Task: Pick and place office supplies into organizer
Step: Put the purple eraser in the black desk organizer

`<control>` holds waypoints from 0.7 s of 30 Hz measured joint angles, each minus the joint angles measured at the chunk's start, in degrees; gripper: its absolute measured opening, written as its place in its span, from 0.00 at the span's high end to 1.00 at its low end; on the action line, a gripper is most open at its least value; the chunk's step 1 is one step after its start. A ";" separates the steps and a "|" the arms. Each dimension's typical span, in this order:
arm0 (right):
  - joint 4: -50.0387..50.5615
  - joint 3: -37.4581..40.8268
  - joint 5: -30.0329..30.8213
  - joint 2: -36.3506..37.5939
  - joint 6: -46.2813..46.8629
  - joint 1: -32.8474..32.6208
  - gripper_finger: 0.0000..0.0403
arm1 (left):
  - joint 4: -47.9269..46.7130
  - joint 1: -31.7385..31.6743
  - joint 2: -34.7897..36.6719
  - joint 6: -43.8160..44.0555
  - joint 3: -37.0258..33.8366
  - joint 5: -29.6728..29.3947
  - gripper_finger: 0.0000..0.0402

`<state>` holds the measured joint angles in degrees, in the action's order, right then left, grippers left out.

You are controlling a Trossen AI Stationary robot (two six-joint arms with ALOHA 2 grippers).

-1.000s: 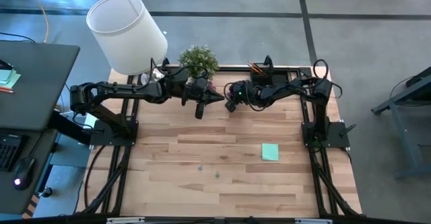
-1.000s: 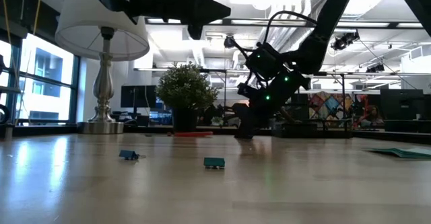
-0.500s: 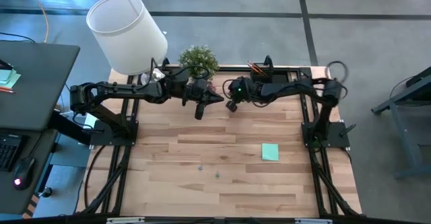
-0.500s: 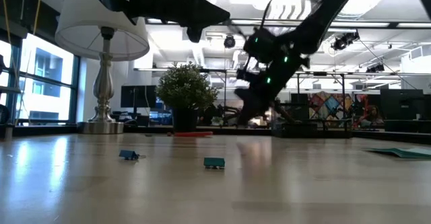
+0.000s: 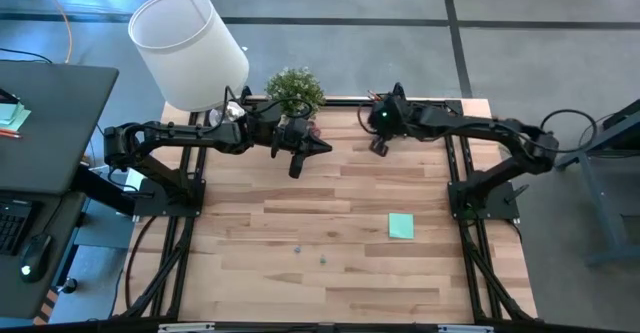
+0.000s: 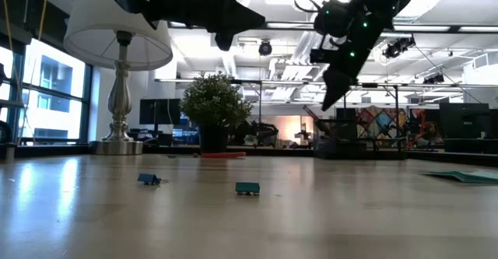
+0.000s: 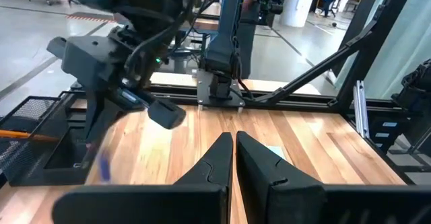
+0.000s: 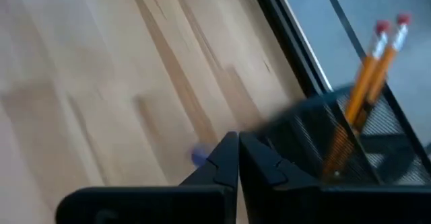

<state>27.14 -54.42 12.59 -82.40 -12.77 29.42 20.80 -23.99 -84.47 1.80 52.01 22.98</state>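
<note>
The organizer [image 5: 405, 111], a black mesh tray, stands at the far edge with orange pencils [image 8: 369, 76] upright in it. My right gripper [image 5: 378, 146] hangs shut in the air just in front of it, pointing steeply down, fingers together [image 8: 237, 143]. A small purple piece [image 8: 197, 157] shows beside those fingers and as a smear [image 7: 104, 165] well below the gripper; nothing lies between the fingers. My left gripper [image 5: 322, 148] is shut and empty, held level above the table near the plant. A mint-green pad [image 5: 401, 226] and two small pieces [image 5: 297, 245] [image 5: 322, 258] lie flat on the wood.
A potted plant [image 5: 295, 90] and a white-shaded lamp [image 5: 190, 48] stand at the far left. A red thing [image 6: 222, 155] lies at the plant's foot. Black frame rails [image 5: 455, 188] run along both sides of the table. Bare wood [image 5: 330, 283] fills the near half.
My right gripper has risen from the table top near the middle of the far edge and swung toward the table's right, to the organizer, tipping less steeply as it went. My left arm has kept still.
</note>
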 joint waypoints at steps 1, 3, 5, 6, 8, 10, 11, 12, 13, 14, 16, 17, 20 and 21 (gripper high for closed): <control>0.67 0.07 -0.29 0.01 -1.25 1.14 1.00 | 0.00 0.00 0.00 0.02 0.00 -0.02 0.98; 1.46 0.08 -1.18 -0.05 -3.01 3.64 1.00 | 0.02 0.00 0.00 0.00 0.00 0.00 0.98; 1.37 0.08 -1.81 -0.47 -3.68 5.89 1.00 | 0.00 0.00 -0.01 0.02 0.00 0.00 0.98; 1.62 0.10 -2.10 -0.58 -3.53 6.87 1.00 | 0.01 0.00 0.00 0.00 0.00 0.02 0.98; 1.49 0.12 -3.56 -0.51 -2.12 8.19 1.00 | 0.00 0.00 0.00 0.02 0.00 0.02 0.98; 1.62 0.12 -7.30 -0.51 0.20 8.89 0.99 | 0.00 0.00 0.00 0.02 0.00 0.04 0.98; 1.93 0.12 -10.36 -0.51 1.31 9.11 0.98 | 0.00 0.00 0.00 0.02 0.00 0.06 0.98; 2.19 0.12 -13.82 -0.51 2.35 9.26 0.97 | -0.04 0.00 0.00 0.00 0.00 0.07 0.98; 2.39 0.12 -17.05 -0.65 2.95 9.25 0.95 | -0.13 0.00 -0.01 0.00 0.00 0.13 0.98; 2.46 0.17 -19.68 -0.85 3.30 9.00 0.94 | -0.29 0.00 -0.02 0.00 0.00 0.15 0.98; 2.51 1.17 -22.12 -0.91 2.48 8.17 0.90 | -0.66 0.00 -0.02 0.00 0.00 0.16 0.98; 2.26 2.03 -22.18 -0.91 1.07 7.66 0.87 | -0.76 0.00 -0.02 0.00 0.00 0.15 0.98; 1.18 5.17 -21.20 -0.91 -2.45 6.37 0.80 | -0.88 0.00 -0.02 0.01 0.00 0.15 0.98; 0.39 6.43 -20.51 -0.91 -3.32 5.98 0.78 | -0.87 0.00 -0.02 0.00 0.00 0.15 0.98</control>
<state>27.53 -47.99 -7.92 -83.31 -16.09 35.40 19.92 -23.99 -84.49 1.80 52.01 23.14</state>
